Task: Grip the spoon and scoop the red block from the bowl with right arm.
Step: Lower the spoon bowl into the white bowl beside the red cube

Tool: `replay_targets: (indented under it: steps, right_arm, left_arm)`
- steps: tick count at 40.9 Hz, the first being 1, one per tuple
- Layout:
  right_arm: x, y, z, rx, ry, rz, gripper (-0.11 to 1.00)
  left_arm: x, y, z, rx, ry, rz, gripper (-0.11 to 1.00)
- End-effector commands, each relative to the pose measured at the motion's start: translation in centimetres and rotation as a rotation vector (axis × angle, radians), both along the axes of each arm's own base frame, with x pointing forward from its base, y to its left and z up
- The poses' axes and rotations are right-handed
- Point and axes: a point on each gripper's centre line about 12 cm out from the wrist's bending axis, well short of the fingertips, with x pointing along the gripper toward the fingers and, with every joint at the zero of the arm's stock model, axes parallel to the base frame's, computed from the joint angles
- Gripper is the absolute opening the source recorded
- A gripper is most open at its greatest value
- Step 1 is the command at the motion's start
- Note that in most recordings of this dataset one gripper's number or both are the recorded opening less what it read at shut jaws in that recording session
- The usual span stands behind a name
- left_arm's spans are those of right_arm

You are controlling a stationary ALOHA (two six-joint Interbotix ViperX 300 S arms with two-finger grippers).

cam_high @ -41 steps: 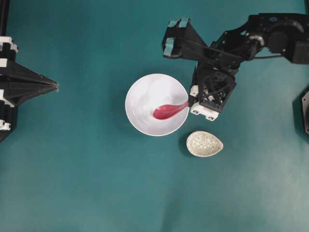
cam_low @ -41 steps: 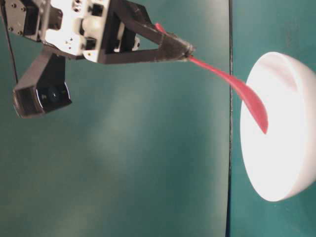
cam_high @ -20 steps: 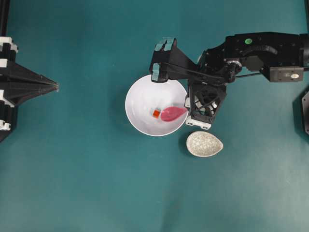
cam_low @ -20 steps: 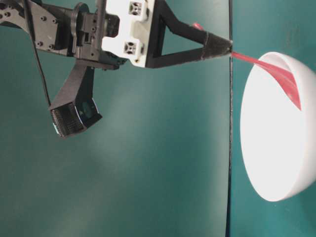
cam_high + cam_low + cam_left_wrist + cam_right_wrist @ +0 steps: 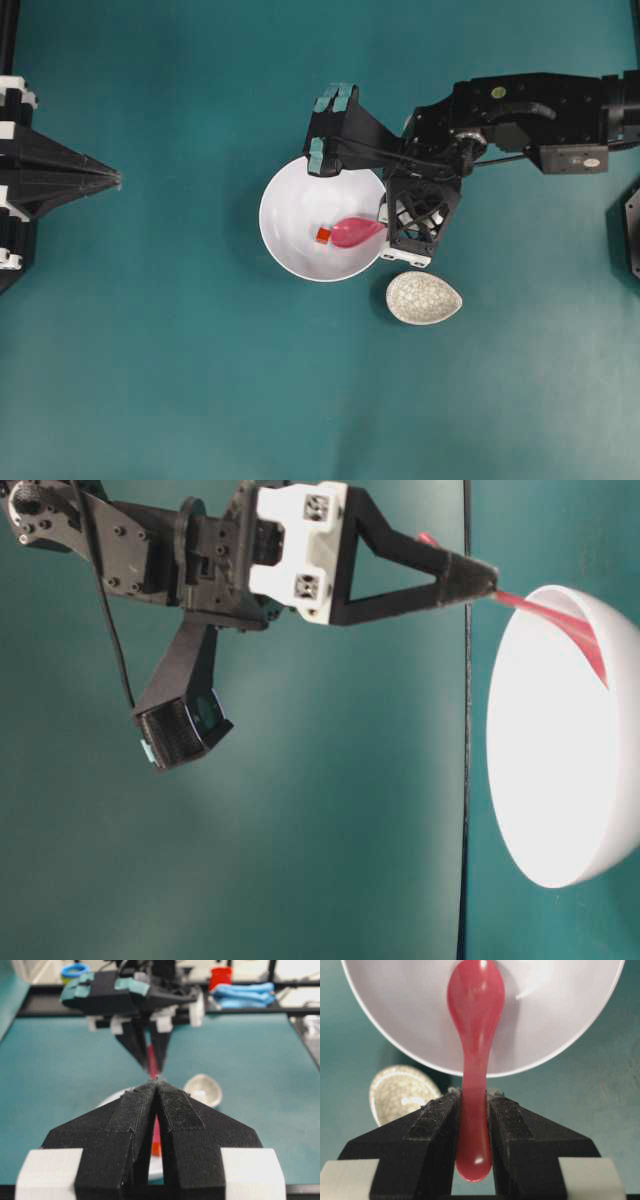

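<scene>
Spoon pinched by handle in right gripper, scoop inside bowl. Red block on bowl floor, touching scoop tip. Scooping step underway. Next: push scoop under block, then lift level.

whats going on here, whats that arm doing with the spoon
The right gripper is shut on the handle of the pink-red spoon, with the spoon's scoop down inside the white bowl. The small red block sits in the bowl right at the tip of the scoop, not yet on it. The left gripper is parked shut at the table's edge. A speckled dish lies beside the bowl.
</scene>
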Motion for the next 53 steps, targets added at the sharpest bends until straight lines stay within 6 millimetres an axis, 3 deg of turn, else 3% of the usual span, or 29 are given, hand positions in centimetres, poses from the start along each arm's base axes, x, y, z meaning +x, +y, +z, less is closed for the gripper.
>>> replay_targets:
  steps: [1, 24, 53]
  right_arm:
    - [0.8, 0.1, 1.3, -0.010, -0.059, 0.002, 0.24]
    - [2.4, -0.2, 1.0, -0.032, -0.140, -0.015, 0.24]
    - [0.6, -0.9, 0.3, -0.040, -0.088, -0.027, 0.24]
  left_arm:
    - [0.2, 0.0, 1.2, -0.002, -0.031, 0.002, 0.00]
    - [0.3, 0.0, 1.1, -0.002, -0.025, 0.002, 0.00]
    - [0.1, 0.0, 1.3, -0.003, -0.035, 0.002, 0.00]
